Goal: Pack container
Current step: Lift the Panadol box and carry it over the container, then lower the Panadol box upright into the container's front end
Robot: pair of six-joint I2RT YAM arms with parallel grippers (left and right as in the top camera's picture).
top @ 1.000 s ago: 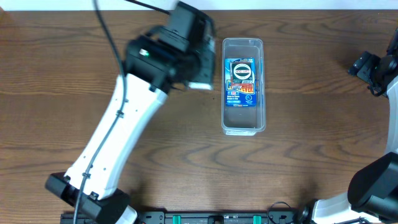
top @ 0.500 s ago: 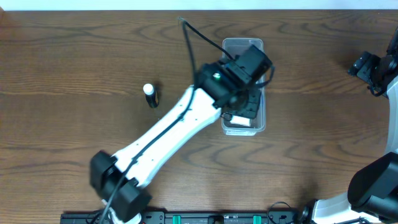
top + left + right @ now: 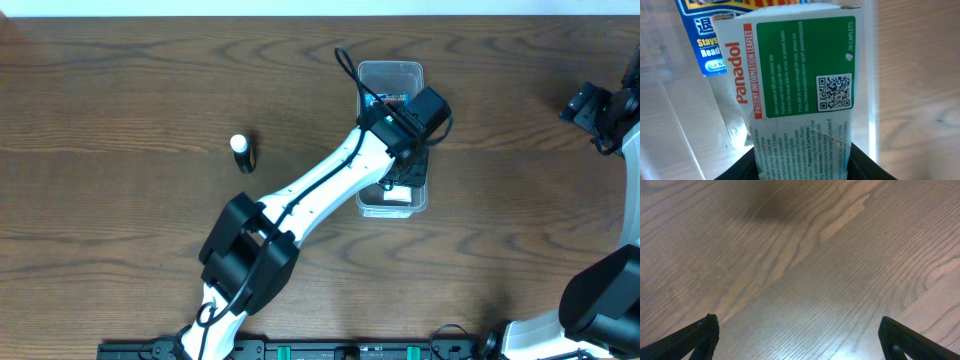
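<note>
The left hand (image 3: 802,166) is clenched on a Panadol box (image 3: 800,85), its two dark fingers pinching the near end so the rest juts forward, free to go down into the tub. The right hand (image 3: 800,333) is released, jaws wide, and hovers over bare wood by the desk's right edge, well apart from the work; it looks parked to leave the left arm room.

The desk (image 3: 120,90) is dark brown wood with a strong wavy grain and a dull sheen.

The container (image 3: 391,69) stands near the desk's far edge, a little right of middle, long axis running from far to near. It is clear thin plastic, rectangular with rounded corners and a rim, so its contents show through the walls.

A blue printed pack (image 3: 699,30) lies flat on its floor toward the far end, glossy. That leaves the near end as the likely spot for the box.

The Panadol box is a white cardboard carton with crisp edges, a green panel and a QR code. It hangs tilted over the container's near half, between the clear walls; whether it touches the floor I cannot tell.

A small dark tube (image 3: 241,153) with a white cap lies left of the container, toward the desk's middle, probably waiting to be packed.
</note>
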